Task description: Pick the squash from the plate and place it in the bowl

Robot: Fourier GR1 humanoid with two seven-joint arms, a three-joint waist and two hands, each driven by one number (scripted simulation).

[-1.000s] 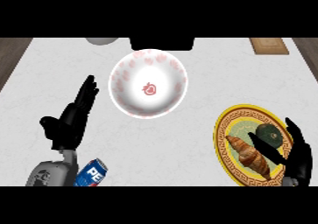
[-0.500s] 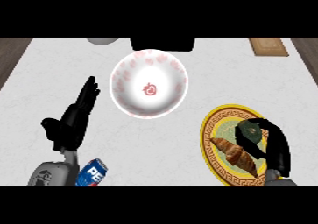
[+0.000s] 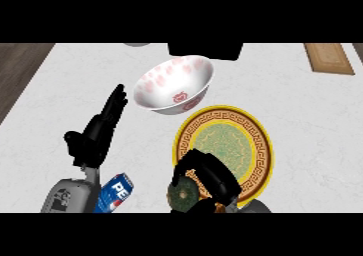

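Right hand [image 3: 207, 176] fingers clamped on squash [image 3: 185, 194] at lower centre; probably hard, rounded, slippery, best gripped across the middle; left hand [image 3: 94, 136] fingers straight

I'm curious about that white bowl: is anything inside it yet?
The white bowl tilts away, showing mostly its inside; the visible inner wall looks bare. The bottom is visible. The right hand holds the squash.

one bowl [image 3: 173, 85], one plate [image 3: 250, 131], one squash [image 3: 184, 194], one can [image 3: 115, 193], two hands.
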